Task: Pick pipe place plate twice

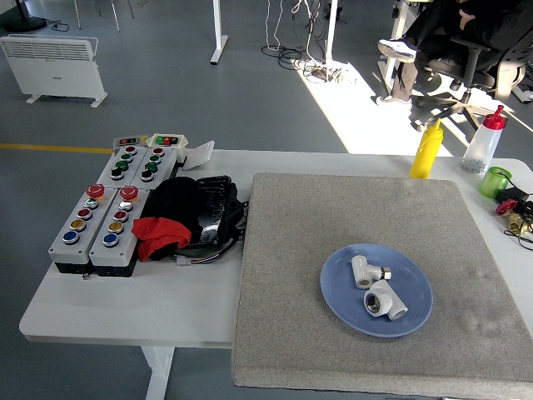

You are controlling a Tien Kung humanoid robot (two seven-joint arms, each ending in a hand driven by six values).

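Observation:
Two white pipe fittings lie on the blue plate [341, 304], which sits on the grey mat. One fitting [367, 271] is an elbow with a metal end, toward the plate's middle. The other fitting [384, 301], a larger piece with a threaded metal opening, lies just below it toward the plate's front right. Neither of my hands is in view.
The grey mat [291, 250] covers the table's right part. Button boxes [108, 212] and a black and red bundle [187, 218] lie at the left. A yellow bottle [427, 150], a clear red-capped bottle [483, 140] and a green cup [496, 181] stand at the back right.

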